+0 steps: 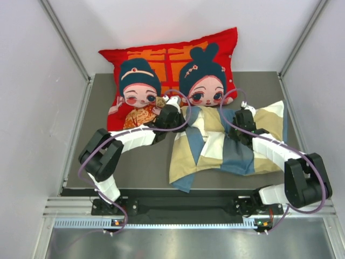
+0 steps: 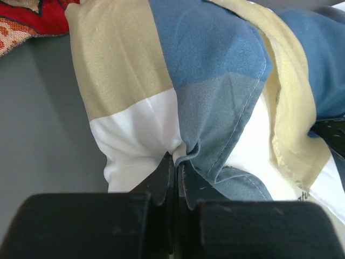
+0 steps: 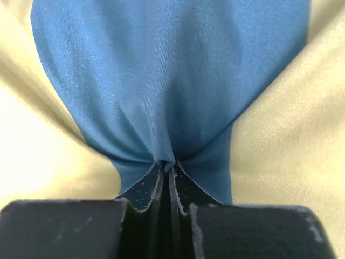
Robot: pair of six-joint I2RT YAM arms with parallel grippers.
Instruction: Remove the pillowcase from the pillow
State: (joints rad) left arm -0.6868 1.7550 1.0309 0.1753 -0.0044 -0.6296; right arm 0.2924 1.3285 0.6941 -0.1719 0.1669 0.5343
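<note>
The black fingers of the left gripper point(image 2: 173, 162) are pressed together on a small fold of the soft checked pillowcase in blue, tan-yellow and cream point(image 2: 215, 70), at the place where a cream check meets a grey-blue one. The right gripper point(image 3: 167, 170) is also pressed together and pinches a ridge of blue fabric between two tan-yellow areas. The pillowcase lies bulging on the dark grey table point(image 1: 135, 167), from the middle to the right side. Its far edge touches the big red cushion with two cartoon figures point(image 1: 167, 59) at the back. Both arms reach onto its far part, left and right. The pillow is hidden under the fabric.
</note>
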